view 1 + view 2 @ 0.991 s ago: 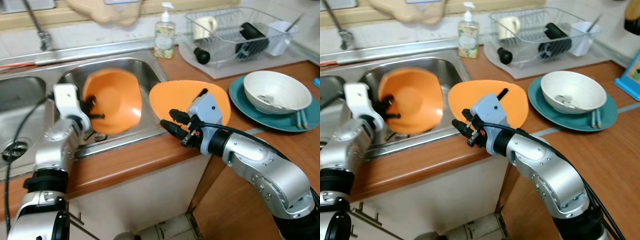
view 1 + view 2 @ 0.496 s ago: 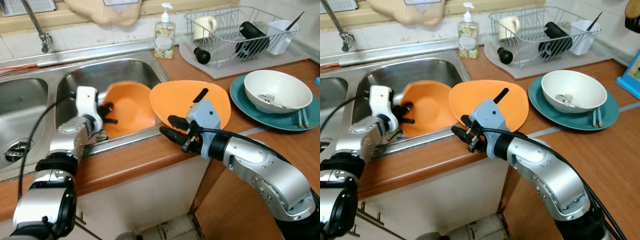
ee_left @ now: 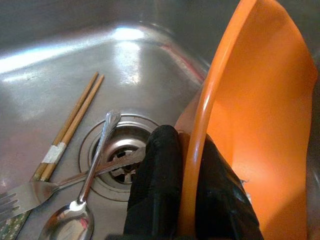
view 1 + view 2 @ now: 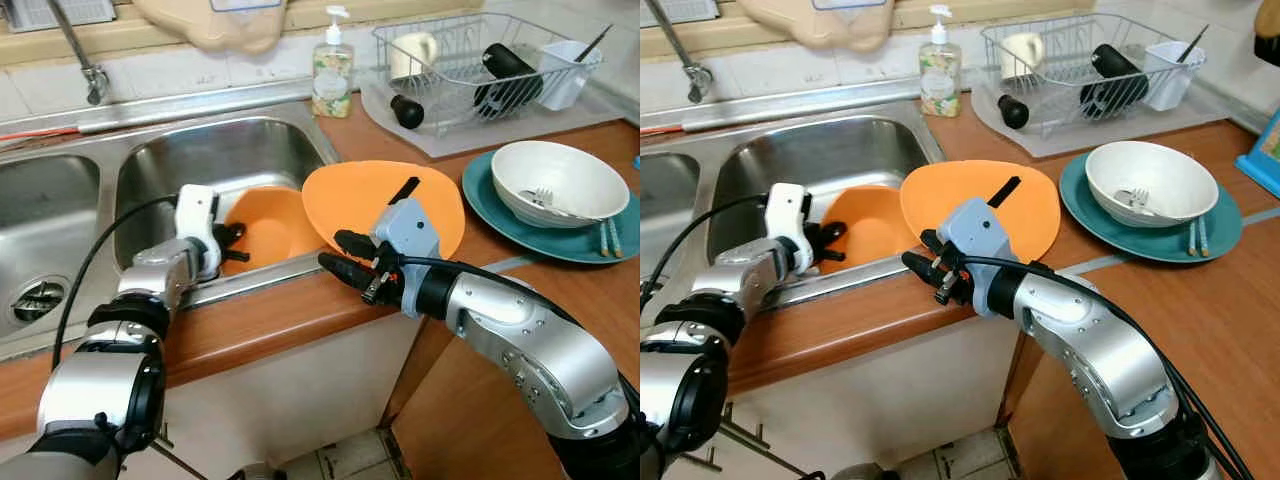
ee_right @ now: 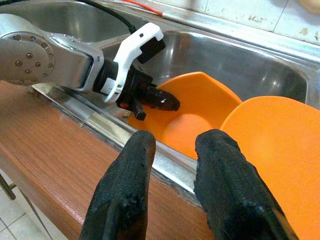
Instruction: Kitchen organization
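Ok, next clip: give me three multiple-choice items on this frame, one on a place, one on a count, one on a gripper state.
1. Where do the spoon and fork lie?
A. in the dish rack
B. on the sink floor by the drain
C. on the wooden counter

2. How many orange plates are in view?
A. one
B. two
C. three

3. What is the left gripper doing?
A. pinching the rim of an orange plate
B. hanging open above the tap
C. holding the soap bottle

Answers: 1 B, the left wrist view shows them beside the drain. 2 B, one in the sink, another orange plate on the counter edge. 3 A, its fingers clamp the rim.
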Robot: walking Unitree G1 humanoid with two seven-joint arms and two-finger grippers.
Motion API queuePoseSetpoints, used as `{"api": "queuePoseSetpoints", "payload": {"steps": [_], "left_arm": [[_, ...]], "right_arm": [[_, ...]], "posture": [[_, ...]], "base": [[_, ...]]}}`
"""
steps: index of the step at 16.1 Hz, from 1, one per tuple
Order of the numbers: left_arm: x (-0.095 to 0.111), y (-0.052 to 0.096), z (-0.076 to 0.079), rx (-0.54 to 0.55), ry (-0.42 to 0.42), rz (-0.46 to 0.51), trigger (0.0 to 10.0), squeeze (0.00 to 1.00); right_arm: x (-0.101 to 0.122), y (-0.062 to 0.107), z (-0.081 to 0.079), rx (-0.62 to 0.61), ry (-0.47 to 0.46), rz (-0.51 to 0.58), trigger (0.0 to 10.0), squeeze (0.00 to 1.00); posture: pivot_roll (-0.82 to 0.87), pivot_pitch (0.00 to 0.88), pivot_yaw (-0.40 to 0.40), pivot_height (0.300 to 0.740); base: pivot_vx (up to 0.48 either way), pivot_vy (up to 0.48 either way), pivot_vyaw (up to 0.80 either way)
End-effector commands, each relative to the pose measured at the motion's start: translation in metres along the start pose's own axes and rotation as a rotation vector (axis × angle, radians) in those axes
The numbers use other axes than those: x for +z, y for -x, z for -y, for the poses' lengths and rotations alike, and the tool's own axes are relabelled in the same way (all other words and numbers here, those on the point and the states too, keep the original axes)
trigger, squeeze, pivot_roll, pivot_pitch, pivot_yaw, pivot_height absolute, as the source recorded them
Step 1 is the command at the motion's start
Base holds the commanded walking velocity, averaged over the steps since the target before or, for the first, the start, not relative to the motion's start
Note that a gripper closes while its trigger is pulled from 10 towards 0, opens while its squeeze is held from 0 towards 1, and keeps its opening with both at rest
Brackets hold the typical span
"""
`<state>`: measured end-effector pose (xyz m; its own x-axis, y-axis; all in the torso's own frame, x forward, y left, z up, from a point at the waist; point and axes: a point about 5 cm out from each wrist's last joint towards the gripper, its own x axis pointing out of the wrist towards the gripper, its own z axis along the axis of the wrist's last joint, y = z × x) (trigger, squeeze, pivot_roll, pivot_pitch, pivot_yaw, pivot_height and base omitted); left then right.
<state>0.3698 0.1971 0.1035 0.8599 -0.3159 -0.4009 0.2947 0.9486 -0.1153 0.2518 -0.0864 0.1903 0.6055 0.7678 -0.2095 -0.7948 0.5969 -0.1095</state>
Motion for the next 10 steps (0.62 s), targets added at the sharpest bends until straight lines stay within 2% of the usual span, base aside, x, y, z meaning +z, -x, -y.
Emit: {"api": "queuePoseSetpoints", "payload": {"steps": [1,2,6,8,10], "left_arm": [[0.004,-0.001,0.001,-0.001,-0.022,-0.005,10.0,0.0],[0.006,-0.001,-0.001,0.018,-0.026,0.007,10.0,1.0],[0.011,0.002,-0.007,0.041,-0.047,0.023,10.0,1.0],[0.014,0.004,-0.011,0.058,-0.096,0.044,10.0,1.0],[0.02,0.009,-0.016,0.051,-0.17,0.113,10.0,1.0]], "right_arm": [[0.0,-0.002,0.001,0.004,0.007,-0.004,10.0,0.0],[-0.001,-0.002,0.002,-0.001,0.008,-0.005,10.0,0.0],[-0.002,-0.001,0.009,-0.056,0.01,-0.016,10.0,0.0],[-0.004,0.001,0.018,-0.13,-0.013,-0.027,10.0,0.0],[-0.006,0.007,0.031,-0.247,-0.058,-0.029,10.0,0.0]], "posture": [[-0.11,0.0,0.088,0.74],[-0.12,0.0,0.087,0.74],[-0.12,0.0,0.082,0.74],[-0.12,0.0,0.082,0.74],[-0.12,0.0,0.076,0.74]], "base": [[0.0,0.0,0.0],[0.0,0.0,0.0],[0.0,0.0,0.0],[0.0,0.0,0.0],[0.0,0.0,0.0]]}}
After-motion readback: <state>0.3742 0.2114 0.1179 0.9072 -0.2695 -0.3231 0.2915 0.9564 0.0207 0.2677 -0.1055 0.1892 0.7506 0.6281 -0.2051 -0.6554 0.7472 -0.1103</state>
